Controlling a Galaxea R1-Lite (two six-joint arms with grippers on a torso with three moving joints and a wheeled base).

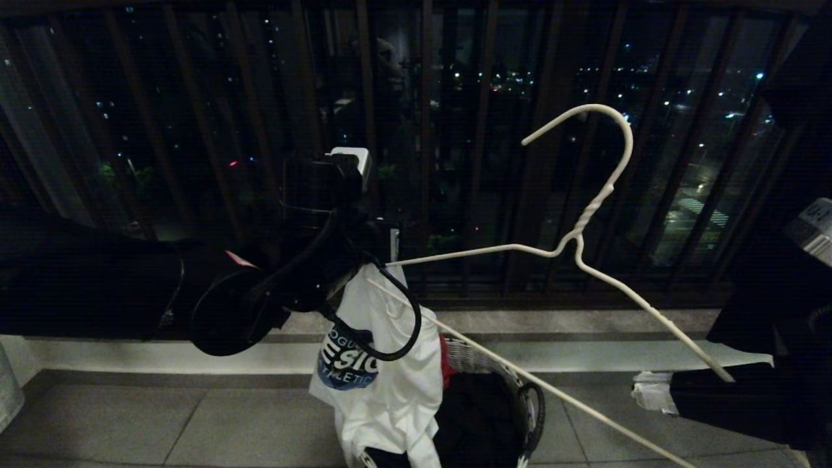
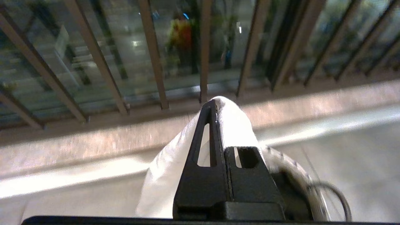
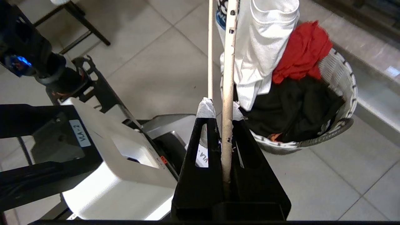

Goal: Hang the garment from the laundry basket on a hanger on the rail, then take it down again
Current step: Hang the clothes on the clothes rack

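White cotton garment [image 1: 390, 364] hangs from the clenched left gripper [image 2: 215, 104] above the laundry basket [image 3: 342, 78]. The right gripper [image 3: 222, 117] clamps the hanger [image 1: 585, 214] at three o'clock of it. Threading, hanging on the rail and taking down remain.

The T-shirt [image 1: 390, 383] is white with a dark blue chest print in white letters. The wire hanger [image 1: 578, 227] is off-white. The woven laundry basket [image 3: 340, 78] is pale with a dark handle and holds a red cloth [image 3: 301, 53] and black clothing [image 3: 293, 112]. The floor tiles [image 3: 162, 53] are light grey.
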